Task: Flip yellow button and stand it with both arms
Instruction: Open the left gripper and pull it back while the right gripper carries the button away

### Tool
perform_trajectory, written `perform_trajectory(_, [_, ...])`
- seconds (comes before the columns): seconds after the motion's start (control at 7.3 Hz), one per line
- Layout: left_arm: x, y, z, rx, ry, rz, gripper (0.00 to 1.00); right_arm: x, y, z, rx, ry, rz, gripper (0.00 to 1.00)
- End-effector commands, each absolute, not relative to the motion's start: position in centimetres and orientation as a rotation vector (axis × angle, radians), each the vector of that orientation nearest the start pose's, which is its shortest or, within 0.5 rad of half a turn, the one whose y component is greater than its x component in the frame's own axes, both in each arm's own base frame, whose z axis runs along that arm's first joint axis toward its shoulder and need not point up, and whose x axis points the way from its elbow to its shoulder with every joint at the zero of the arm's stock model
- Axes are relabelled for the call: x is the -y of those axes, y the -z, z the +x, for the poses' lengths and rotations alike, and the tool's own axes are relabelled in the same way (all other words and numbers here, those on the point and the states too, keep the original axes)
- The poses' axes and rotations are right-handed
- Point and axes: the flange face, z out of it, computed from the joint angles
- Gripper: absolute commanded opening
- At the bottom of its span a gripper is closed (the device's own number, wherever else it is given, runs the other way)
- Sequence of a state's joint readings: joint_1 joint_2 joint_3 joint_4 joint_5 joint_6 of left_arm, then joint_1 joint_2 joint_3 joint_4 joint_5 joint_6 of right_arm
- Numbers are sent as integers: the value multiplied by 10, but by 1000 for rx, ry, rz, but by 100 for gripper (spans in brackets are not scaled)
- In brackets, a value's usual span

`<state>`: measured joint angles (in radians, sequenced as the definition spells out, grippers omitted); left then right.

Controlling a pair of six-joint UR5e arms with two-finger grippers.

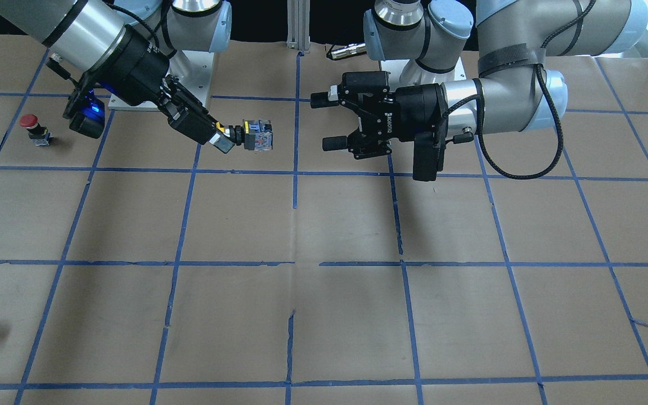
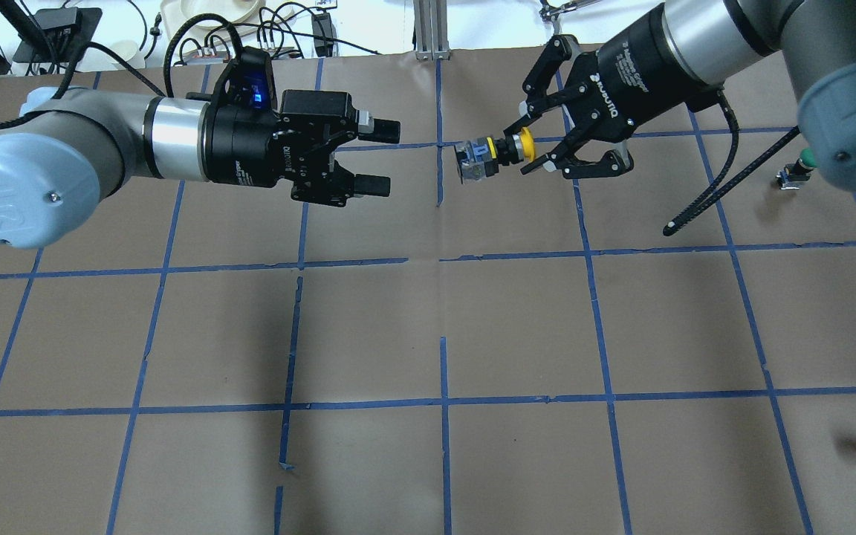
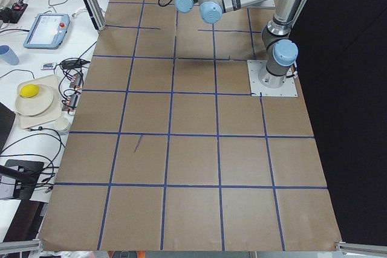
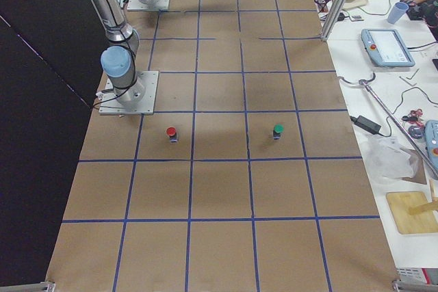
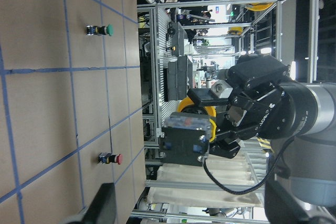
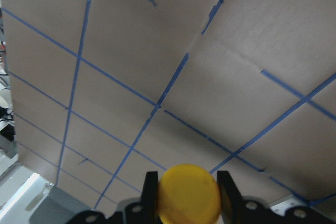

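Right fingers (image 6: 151, 188) around yellow button (image 6: 189, 193)

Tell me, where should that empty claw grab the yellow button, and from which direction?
By its square body. The right gripper clamps the yellow button at the cap end, level in the air, so only the body sticks out free, towards the open left gripper. That one should probably come straight in sideways, fingers either side of the body's flat faces.
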<state>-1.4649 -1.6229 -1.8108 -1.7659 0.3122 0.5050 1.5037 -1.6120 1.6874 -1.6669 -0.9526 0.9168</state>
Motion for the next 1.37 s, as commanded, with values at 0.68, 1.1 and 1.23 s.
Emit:
perform_trajectory(0.68, [514, -455, -154, 2789, -17, 78, 100, 477, -422, -38, -3059, -45, 169, 10])
perform_trajectory(1.1, [519, -507, -124, 3130, -29, 84, 100, 468, -404, -126, -3114, 165, -382, 10])
perform_trajectory(1.23, [520, -505, -123, 3135, 2, 96, 100, 462, -391, -146, -3119, 232, -516, 9])
